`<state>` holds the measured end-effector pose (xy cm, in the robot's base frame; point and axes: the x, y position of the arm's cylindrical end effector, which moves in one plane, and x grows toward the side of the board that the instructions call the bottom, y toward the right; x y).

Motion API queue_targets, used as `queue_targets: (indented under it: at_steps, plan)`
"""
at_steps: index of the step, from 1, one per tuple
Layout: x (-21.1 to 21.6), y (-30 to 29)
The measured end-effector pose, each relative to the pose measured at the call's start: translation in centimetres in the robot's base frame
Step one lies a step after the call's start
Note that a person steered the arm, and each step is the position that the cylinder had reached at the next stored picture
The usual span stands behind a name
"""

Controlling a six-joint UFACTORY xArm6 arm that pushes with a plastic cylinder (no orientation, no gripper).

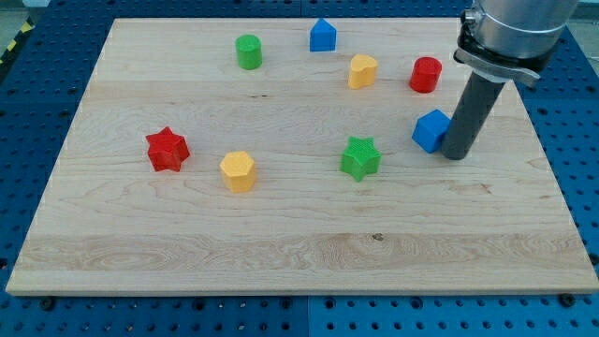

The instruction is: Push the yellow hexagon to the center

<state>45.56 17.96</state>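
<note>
My tip [455,155], a bare rod with no claw, touches a blue cube [431,130]; approach the yellow hexagon [238,171] from the view's left.

The yellow hexagon [238,171] is a small, chunky six-sided block in plain bright yellow. It sits flat on the pale wooden board [281,243] with its top face up, left of the frame's centre and slightly below the middle height. It stands alone on bare wood, with nothing touching any of its sides.
</note>
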Motion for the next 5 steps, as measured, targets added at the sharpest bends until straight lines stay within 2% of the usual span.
queue_targets:
  at_steps: [1,2,3,5]
  plan:
    - [-0.7,-0.5]
    - [0.6,0.2]
    - [6.7,0.5]
    - [8.8,-8.0]
